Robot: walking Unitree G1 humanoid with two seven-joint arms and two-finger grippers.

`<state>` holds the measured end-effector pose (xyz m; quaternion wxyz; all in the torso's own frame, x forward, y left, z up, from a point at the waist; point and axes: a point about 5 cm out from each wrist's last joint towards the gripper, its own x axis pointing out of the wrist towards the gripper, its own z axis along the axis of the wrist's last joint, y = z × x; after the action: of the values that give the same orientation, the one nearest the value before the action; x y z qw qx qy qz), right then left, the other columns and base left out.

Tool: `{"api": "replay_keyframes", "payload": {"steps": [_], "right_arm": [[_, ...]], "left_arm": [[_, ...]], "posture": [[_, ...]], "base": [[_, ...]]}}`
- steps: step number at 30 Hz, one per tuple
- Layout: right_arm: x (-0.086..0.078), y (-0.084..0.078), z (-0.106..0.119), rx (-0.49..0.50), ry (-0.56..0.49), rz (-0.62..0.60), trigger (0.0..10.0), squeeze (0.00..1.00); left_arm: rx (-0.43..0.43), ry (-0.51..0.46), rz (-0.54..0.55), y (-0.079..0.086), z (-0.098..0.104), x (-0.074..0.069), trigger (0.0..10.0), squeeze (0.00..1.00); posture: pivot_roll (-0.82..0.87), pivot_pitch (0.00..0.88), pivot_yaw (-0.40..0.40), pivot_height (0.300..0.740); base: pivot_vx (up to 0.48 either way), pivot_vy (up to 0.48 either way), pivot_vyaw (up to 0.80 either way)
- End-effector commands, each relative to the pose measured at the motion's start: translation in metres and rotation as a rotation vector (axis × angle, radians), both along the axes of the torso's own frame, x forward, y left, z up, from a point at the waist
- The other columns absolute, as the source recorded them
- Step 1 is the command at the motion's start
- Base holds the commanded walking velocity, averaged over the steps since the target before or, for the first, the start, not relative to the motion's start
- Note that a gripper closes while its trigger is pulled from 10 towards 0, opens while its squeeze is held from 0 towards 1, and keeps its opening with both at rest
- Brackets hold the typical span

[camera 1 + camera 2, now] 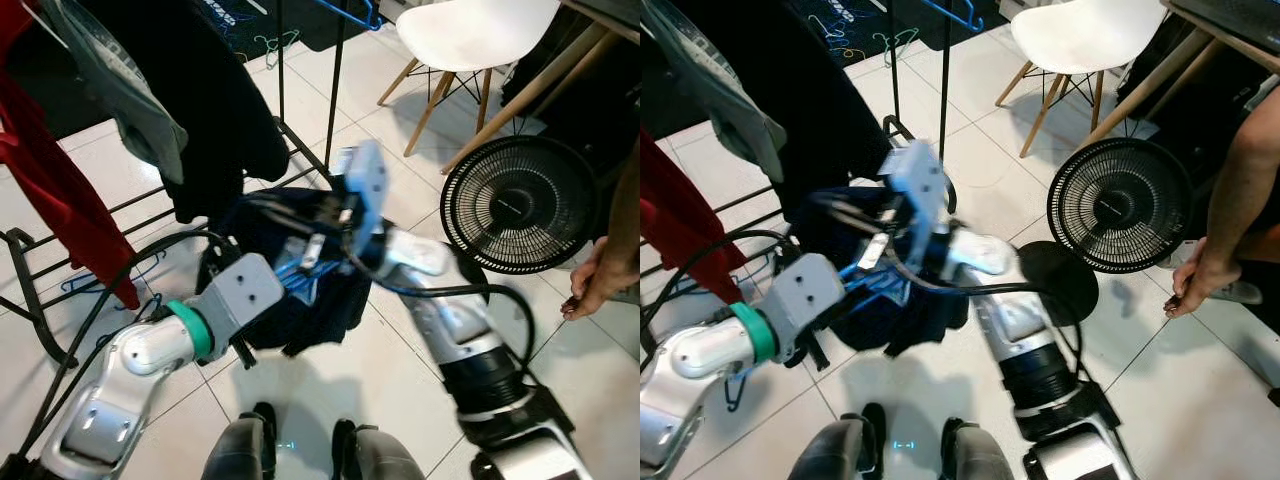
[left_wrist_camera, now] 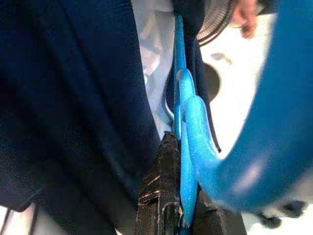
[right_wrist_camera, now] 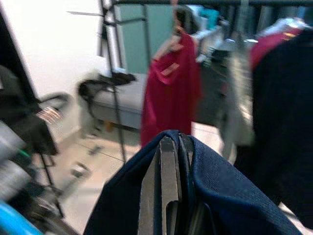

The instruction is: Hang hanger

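A dark navy garment [image 1: 305, 310] hangs in a bunch between my two arms, low over the tiled floor. A blue plastic hanger [image 2: 188, 147] runs through it, showing as blue strips [image 1: 298, 268] among the folds. My left gripper [image 2: 176, 210] is shut on the blue hanger, its fingers in plain view beside the cloth. My right gripper [image 3: 168, 196] is shut on a fold of the navy garment, reaching in from the top right [image 1: 325, 215]. The black clothes rack [image 1: 335, 90] stands just behind the garment.
On the rack hang a red garment [image 1: 50, 180], a grey one [image 1: 130, 100] and a black one [image 1: 215, 90]. A black floor fan [image 1: 520, 205] stands at right, a white chair [image 1: 480, 35] behind it. A person's hand [image 1: 595, 280] hangs at the right edge.
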<state>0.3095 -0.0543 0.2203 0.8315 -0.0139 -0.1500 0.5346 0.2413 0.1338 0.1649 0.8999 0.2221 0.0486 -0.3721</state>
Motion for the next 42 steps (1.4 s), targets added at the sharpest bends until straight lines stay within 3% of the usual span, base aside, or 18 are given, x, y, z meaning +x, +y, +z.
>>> {"api": "replay_keyframes", "payload": {"steps": [1, 4, 7, 10, 13, 15, 18, 21, 25, 26, 27, 28, 29, 30, 31, 34, 37, 42], "right_arm": [[-0.002, 0.001, -0.001, 0.004, -0.002, 0.001, 10.0, 0.0], [-0.001, -0.003, -0.003, 0.004, 0.004, -0.018, 10.0, 0.0], [0.001, -0.024, -0.015, -0.043, 0.021, -0.107, 10.0, 0.0], [0.001, -0.03, -0.019, -0.062, 0.028, -0.133, 10.0, 0.0], [0.005, -0.033, -0.018, -0.054, 0.02, -0.174, 10.0, 0.0], [0.008, -0.034, -0.015, -0.039, 0.012, -0.197, 10.0, 0.0], [0.011, -0.034, -0.012, -0.025, 0.004, -0.209, 10.0, 0.0], [0.011, -0.027, -0.006, -0.008, -0.017, -0.207, 10.0, 0.0], [0.009, -0.024, -0.004, -0.005, -0.024, -0.199, 10.0, 0.0], [0.008, -0.024, -0.004, -0.006, -0.026, -0.198, 10.0, 0.0], [0.008, -0.024, -0.004, -0.008, -0.029, -0.197, 10.0, 0.0], [0.008, -0.024, -0.004, -0.008, -0.029, -0.197, 10.0, 0.0], [0.007, -0.024, -0.003, -0.005, -0.031, -0.197, 10.0, 0.0], [0.007, -0.024, -0.003, -0.005, -0.031, -0.197, 10.0, 0.0], [0.006, -0.023, -0.003, 0.0, -0.033, -0.197, 10.0, 0.0], [0.006, -0.022, -0.001, 0.006, -0.036, -0.194, 10.0, 0.0], [0.004, -0.019, 0.0, 0.018, -0.037, -0.184, 10.0, 0.0], [0.003, -0.021, -0.001, 0.014, -0.033, -0.19, 10.0, 0.0]], "left_arm": [[-0.027, 0.01, -0.025, -0.003, 0.002, -0.004, 10.0, 0.0], [-0.03, 0.025, -0.042, -0.003, 0.003, -0.007, 10.0, 0.0], [0.052, 0.053, -0.146, 0.002, 0.0, -0.023, 10.0, 0.0], [0.065, 0.091, -0.18, 0.004, 0.002, -0.03, 10.0, 0.0], [0.086, 0.003, -0.299, 0.005, 0.011, -0.043, 10.0, 0.0], [0.108, -0.041, -0.314, 0.005, 0.014, -0.044, 10.0, 0.0], [0.127, -0.079, -0.27, 0.005, 0.014, -0.037, 10.0, 0.0], [0.239, -0.028, -0.122, 0.012, 0.001, -0.022, 10.0, 0.0], [0.194, 0.071, -0.093, 0.013, -0.002, -0.023, 10.0, 0.0], [0.197, 0.064, -0.092, 0.013, -0.001, -0.023, 10.0, 0.0], [0.232, -0.035, -0.115, 0.011, 0.003, -0.021, 10.0, 0.0], [0.232, -0.035, -0.115, 0.011, 0.003, -0.021, 10.0, 0.0], [0.273, -0.147, -0.12, 0.008, 0.006, -0.016, 10.0, 0.0], [0.273, -0.147, -0.12, 0.008, 0.006, -0.016, 10.0, 0.0], [0.305, -0.216, -0.115, 0.006, 0.007, -0.012, 10.0, 0.0], [0.326, -0.227, -0.085, 0.004, 0.006, -0.007, 10.0, 0.0], [0.35, -0.175, 0.092, 0.006, -0.001, 0.01, 10.0, 0.0], [0.383, -0.161, 0.177, 0.017, 0.0, 0.013, 10.0, 0.0]], "posture": [[0.04, 0.151, 0.046, 0.74], [0.04, 0.151, 0.049, 0.74], [0.05, 0.149, 0.057, 0.74], [0.05, 0.149, 0.062, 0.74], [0.04, 0.149, 0.065, 0.74], [0.05, 0.148, 0.066, 0.74], [0.05, 0.148, 0.066, 0.74], [0.06, 0.147, 0.069, 0.74], [0.05, 0.148, 0.07, 0.74], [0.05, 0.148, 0.07, 0.74], [0.06, 0.149, 0.072, 0.74], [0.06, 0.149, 0.072, 0.74], [0.06, 0.149, 0.072, 0.74], [0.06, 0.149, 0.072, 0.74], [0.05, 0.151, 0.071, 0.74], [0.05, 0.151, 0.071, 0.74], [0.05, 0.151, 0.071, 0.74], [0.05, 0.159, 0.071, 0.74]], "base": [[0.0, 0.0, 0.0], [0.0, 0.0, 0.0], [0.0, 0.0, 0.0], [0.0, 0.0, 0.0], [0.0, 0.0, 0.0], [0.0, 0.0, 0.0], [0.0, 0.0, 0.0], [0.0, 0.0, 0.0], [0.0, 0.0, 0.0], [0.0, 0.0, 0.0], [0.0, 0.0, 0.0], [0.0, 0.0, 0.0], [0.0, 0.0, 0.0], [0.0, 0.0, 0.0], [0.0, 0.0, 0.0], [0.0, 0.0, 0.0], [0.0, 0.0, 0.0], [0.0, 0.0, 0.0]]}}
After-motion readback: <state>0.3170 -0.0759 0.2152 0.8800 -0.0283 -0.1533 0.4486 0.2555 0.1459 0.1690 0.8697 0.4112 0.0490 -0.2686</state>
